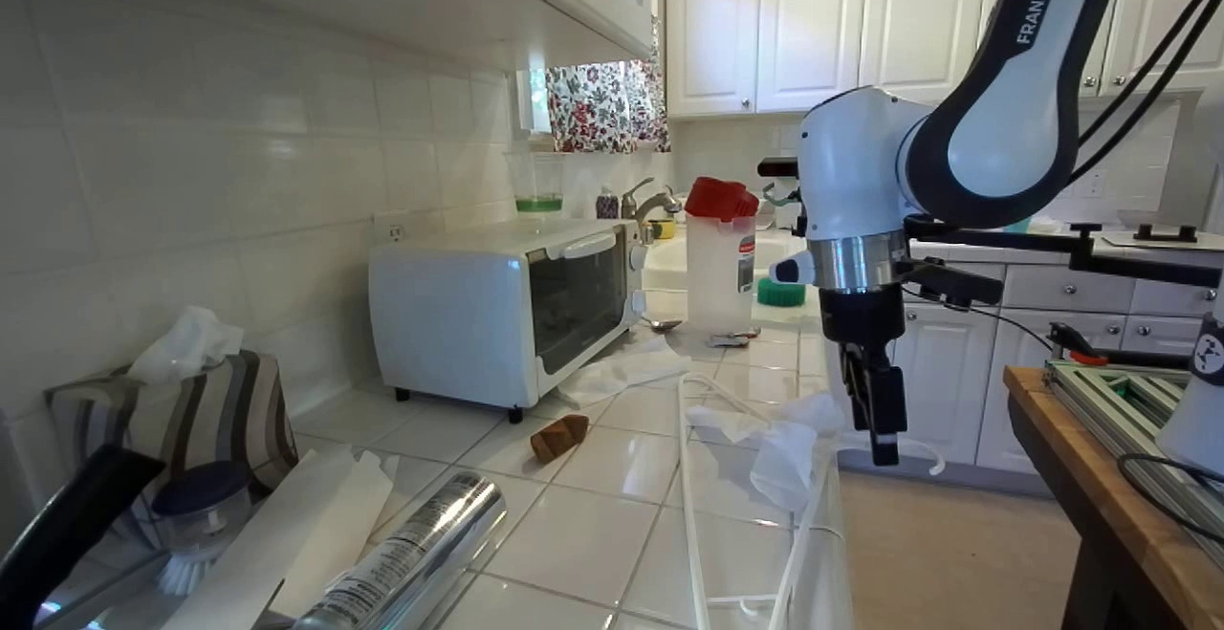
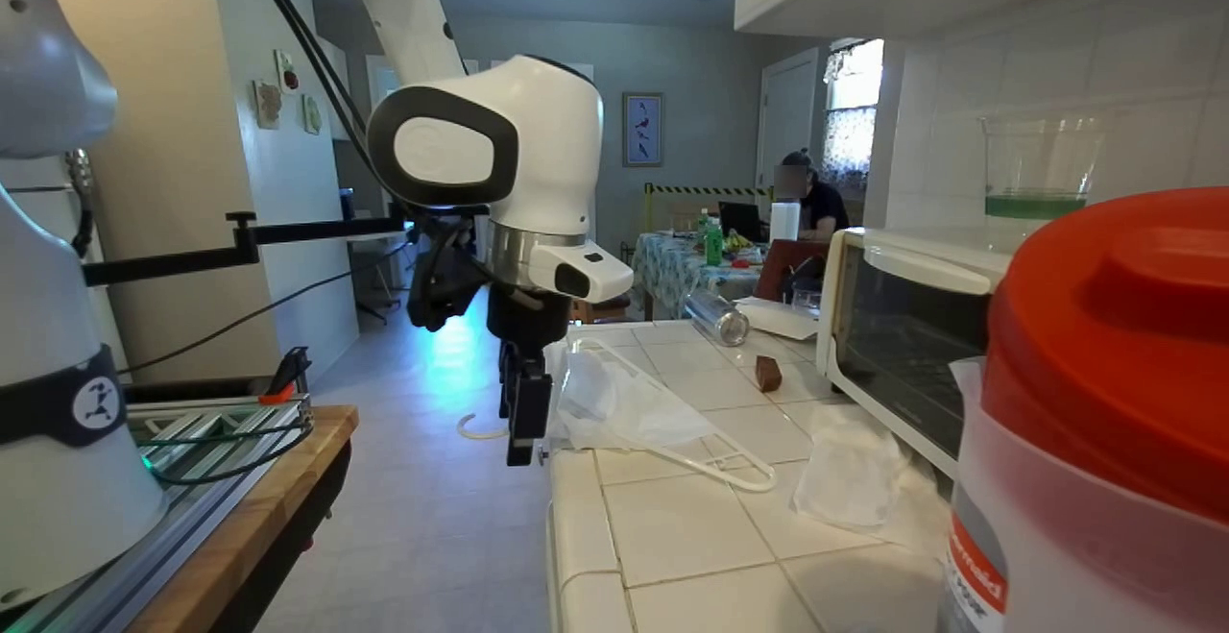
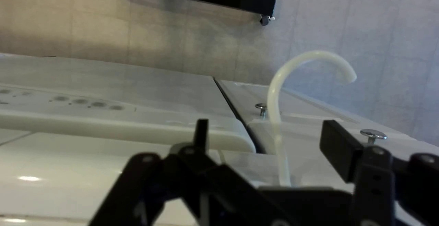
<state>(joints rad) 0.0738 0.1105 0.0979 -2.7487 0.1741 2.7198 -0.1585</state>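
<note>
My gripper is open and points down just off the counter's edge; it also shows in an exterior view. In the wrist view, its two fingers stand wide apart with the hook of a white plastic hanger in the gap, not clamped. The hanger lies on the tiled counter, and its hook juts past the edge by the fingertips, seen also in an exterior view. A thin translucent white sheet lies over part of the hanger. Whether a finger touches the hook I cannot tell.
A white toaster oven stands against the wall. A red-lidded jug stands by the sink. A brown block, a silver can and a striped tissue box are on the counter. A wooden table bears the robot base.
</note>
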